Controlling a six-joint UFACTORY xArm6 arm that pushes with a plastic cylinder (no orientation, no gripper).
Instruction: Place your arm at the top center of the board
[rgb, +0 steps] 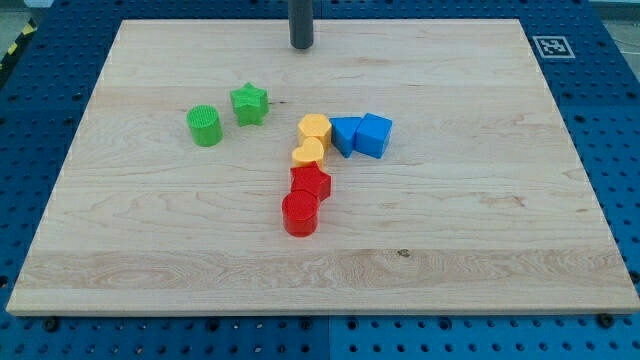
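My tip (301, 45) stands at the view's top centre of the wooden board (500, 240), close to its top edge and apart from every block. Below it, near the board's middle, a yellow hexagon block (314, 129) touches a yellow heart-like block (308, 153). To their right lie a blue triangle block (346, 133) and a blue cube-like block (373, 135), side by side. Below the yellow ones are a red star block (310, 183) and a red cylinder (299, 214). To the left are a green star (249, 103) and a green cylinder (204, 125).
The board lies on a blue perforated table (40, 100). A black-and-white marker tag (551, 46) sits at the board's top right corner.
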